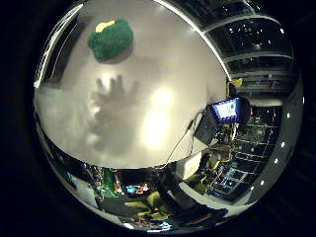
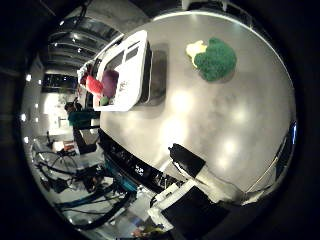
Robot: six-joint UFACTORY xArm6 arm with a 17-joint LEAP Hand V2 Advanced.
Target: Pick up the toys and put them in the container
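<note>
A green plush toy [image 1: 111,39] with a yellow patch lies on the grey table [image 1: 158,69]; in the right thumb side palm view it [image 2: 215,60] lies a short way from a white open container [image 2: 137,48]. A red thing [image 2: 94,83] shows at the container's end; I cannot tell whether it is inside. My hand is high above the table, away from the toy. The hand's shadow [image 1: 112,107] on the table has straight, spread fingers.
A lit blue screen [image 1: 228,109] stands past the table's edge, among desks and clutter. Shelving and dark room fittings [image 2: 70,50] lie beyond the container. The table edge [image 2: 130,150] runs close to the hand's body.
</note>
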